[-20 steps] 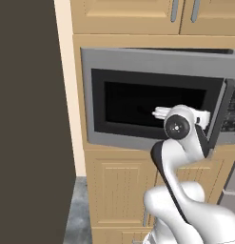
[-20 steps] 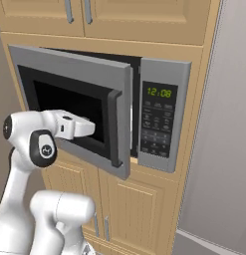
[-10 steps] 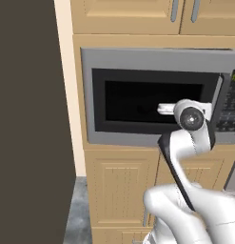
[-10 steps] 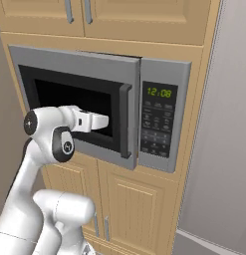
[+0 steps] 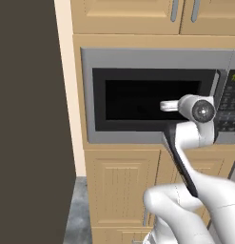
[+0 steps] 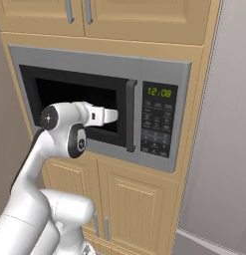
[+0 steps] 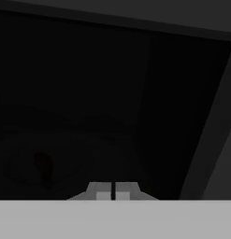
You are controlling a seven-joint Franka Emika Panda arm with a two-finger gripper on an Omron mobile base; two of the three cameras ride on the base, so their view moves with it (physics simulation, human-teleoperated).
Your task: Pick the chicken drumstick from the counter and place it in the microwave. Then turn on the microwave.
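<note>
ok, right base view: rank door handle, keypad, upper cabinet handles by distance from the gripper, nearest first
1. door handle: just right of the gripper, at the same height.
2. keypad: farther right, on the microwave panel under the clock.
3. upper cabinet handles: well above, at the frame's top.

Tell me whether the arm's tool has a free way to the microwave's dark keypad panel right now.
Probably not: the tool sits against the grey-framed microwave's black window door, which looks shut, and the door's handle stands between it and the dark keypad panel beside it.
</note>
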